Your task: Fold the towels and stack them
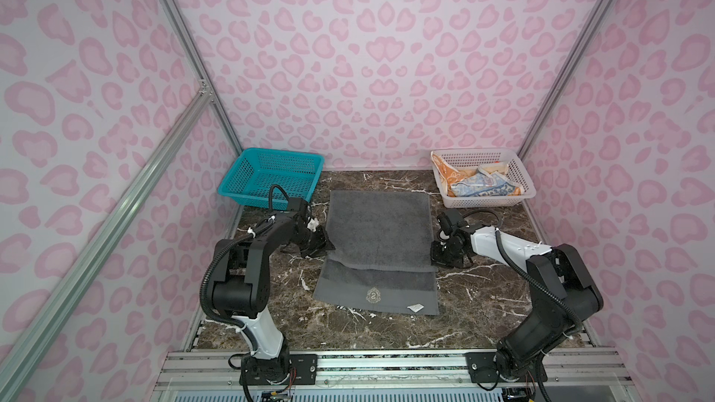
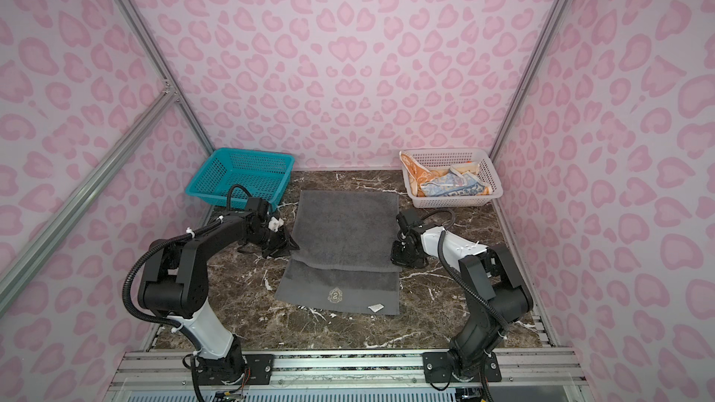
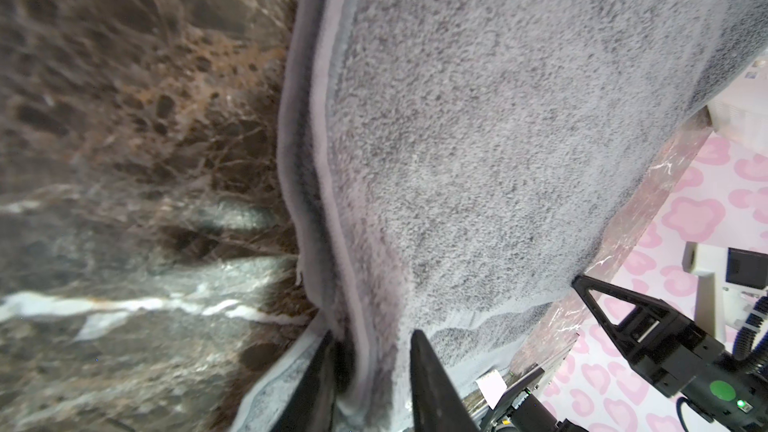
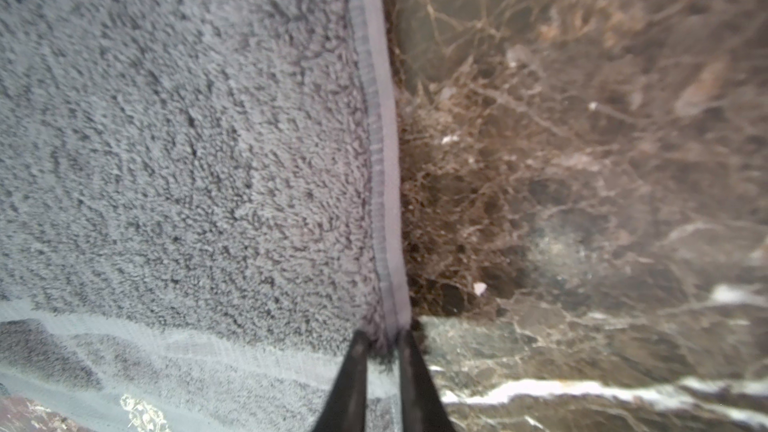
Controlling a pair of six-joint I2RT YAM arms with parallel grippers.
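Grey towel (image 1: 379, 226) folded on counter (image 1: 483, 303) | left gripper (image 3: 372, 331) astride its edge, grip unclear | right gripper (image 4: 383, 334) straddles opposite hem

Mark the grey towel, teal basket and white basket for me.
grey towel (image 1: 379, 226): in a top view, middle of the folded-over upper layer.
teal basket (image 1: 286, 153): in a top view, back rim.
white basket (image 1: 487, 200): in a top view, front wall.

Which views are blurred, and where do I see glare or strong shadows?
Both top views are sharp and evenly lit, shadows soft; the left wrist view keeps the grey towel crisp but smears the marble table, with pale glare there; the right wrist view is soft throughout, the marble most.
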